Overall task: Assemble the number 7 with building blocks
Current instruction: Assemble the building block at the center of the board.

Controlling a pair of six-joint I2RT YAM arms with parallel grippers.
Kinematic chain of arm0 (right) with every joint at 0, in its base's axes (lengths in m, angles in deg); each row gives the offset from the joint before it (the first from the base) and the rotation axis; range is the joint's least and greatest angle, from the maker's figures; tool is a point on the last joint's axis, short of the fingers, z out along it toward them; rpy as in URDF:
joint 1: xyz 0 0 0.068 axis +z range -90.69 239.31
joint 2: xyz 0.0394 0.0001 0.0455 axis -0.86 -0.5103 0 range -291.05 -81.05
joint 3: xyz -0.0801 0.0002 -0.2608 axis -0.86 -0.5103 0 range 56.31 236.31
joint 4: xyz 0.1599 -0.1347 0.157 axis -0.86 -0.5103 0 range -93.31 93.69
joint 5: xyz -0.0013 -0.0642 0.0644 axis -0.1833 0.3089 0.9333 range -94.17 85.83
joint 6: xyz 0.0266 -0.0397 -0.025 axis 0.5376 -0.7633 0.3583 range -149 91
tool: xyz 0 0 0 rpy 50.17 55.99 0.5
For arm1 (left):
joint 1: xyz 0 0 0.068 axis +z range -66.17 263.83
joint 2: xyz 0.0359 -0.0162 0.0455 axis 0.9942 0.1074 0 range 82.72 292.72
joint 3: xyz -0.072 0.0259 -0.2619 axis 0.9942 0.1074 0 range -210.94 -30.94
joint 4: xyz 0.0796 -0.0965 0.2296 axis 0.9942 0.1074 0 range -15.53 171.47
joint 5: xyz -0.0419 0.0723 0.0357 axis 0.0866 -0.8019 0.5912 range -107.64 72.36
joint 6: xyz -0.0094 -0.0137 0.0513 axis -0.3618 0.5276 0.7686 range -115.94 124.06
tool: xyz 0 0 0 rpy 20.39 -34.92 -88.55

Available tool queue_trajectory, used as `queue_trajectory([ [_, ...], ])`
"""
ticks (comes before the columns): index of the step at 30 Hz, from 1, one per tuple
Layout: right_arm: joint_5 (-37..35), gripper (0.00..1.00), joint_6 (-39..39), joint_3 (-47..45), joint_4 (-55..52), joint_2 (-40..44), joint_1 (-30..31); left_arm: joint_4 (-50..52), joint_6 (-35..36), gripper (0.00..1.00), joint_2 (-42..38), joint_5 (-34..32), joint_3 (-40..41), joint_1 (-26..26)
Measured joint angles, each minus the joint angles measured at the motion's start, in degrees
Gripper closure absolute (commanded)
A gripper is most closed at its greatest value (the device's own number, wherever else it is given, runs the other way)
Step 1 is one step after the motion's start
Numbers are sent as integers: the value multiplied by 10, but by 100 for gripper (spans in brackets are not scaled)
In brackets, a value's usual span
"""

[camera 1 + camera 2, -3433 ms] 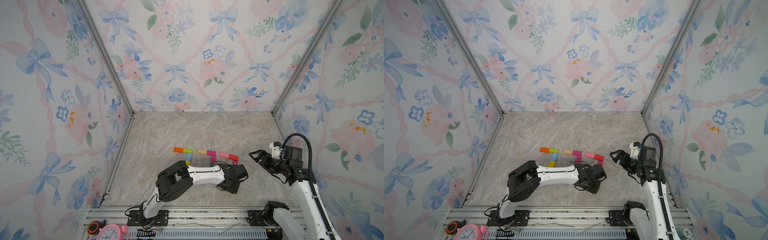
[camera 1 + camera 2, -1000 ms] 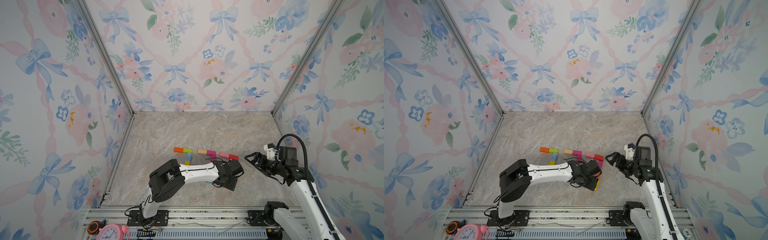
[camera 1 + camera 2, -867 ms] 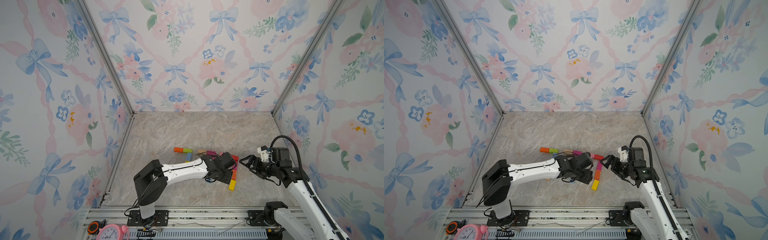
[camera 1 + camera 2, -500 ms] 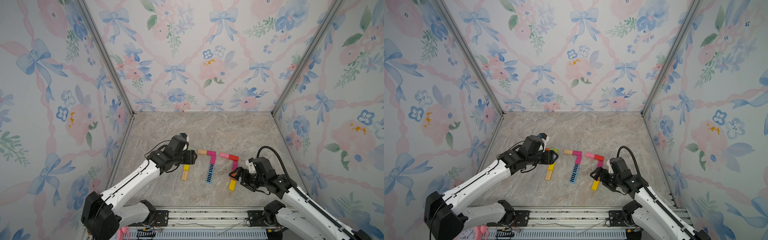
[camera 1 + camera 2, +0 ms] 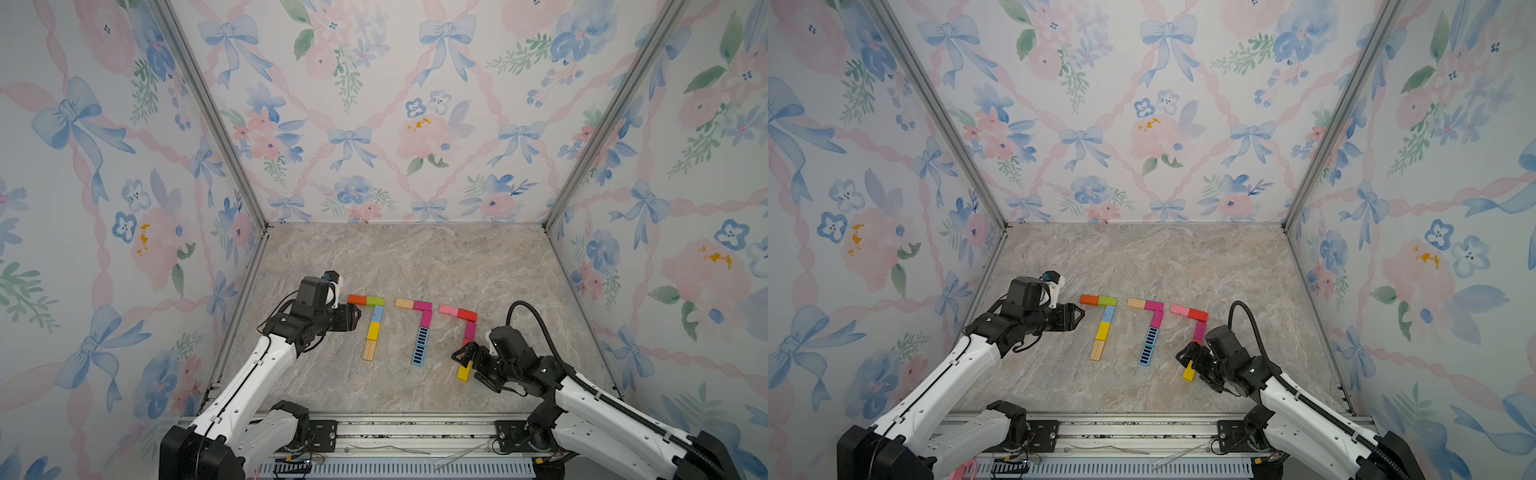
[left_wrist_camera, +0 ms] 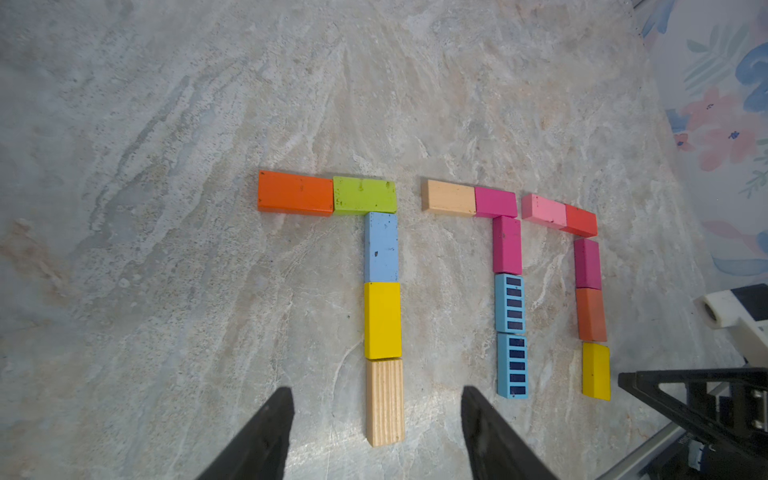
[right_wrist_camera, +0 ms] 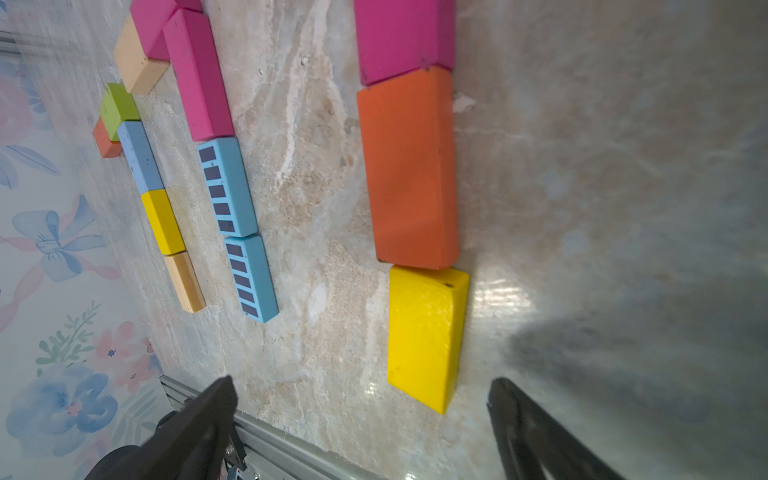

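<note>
Yellow block [image 7: 424, 336] just ahead of the right gripper [image 7: 362, 380] is painted, slightly glossy. Lined wood block [image 6: 385, 401] in front of the left gripper [image 6: 376, 390] is left bare, grained. Marble-look tabletop [image 7: 582, 208] is polished, reflective. Fingers [image 7: 199, 419] are seemingly matt black plastic.

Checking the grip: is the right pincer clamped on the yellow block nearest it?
No: the right pincer is open, and the yellow block lies flat between its jaws, touching neither.

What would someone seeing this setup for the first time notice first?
Three sevens of building blocks lie side by side on the marble tabletop, ringed by floral wallpaper. The open right gripper sits at the yellow block ending the rightmost seven; the left gripper hangs open near the leftmost seven.
</note>
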Motion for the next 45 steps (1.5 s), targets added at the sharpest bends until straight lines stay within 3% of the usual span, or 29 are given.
queue_trajectory([
  [45, 2, 3, 8, -33, 93, -35, -17, -28, 15, 33, -10, 15, 7, 6],
])
